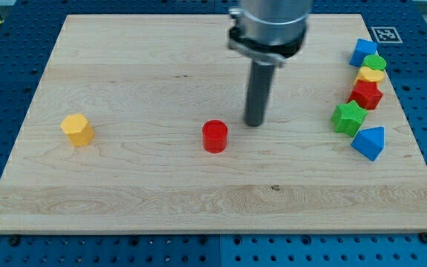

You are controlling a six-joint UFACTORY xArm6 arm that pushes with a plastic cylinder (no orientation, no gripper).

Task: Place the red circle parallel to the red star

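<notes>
The red circle, a short red cylinder, stands near the middle of the wooden board. The red star sits in a line of blocks at the view's right. My tip rests on the board just right of the red circle and slightly above it, with a small gap between them. The red star is far to the right of my tip.
At the view's right, from top to bottom: a blue block, a green block, a yellow block, the red star, a green star, a blue triangular block. A yellow hexagon sits at the left.
</notes>
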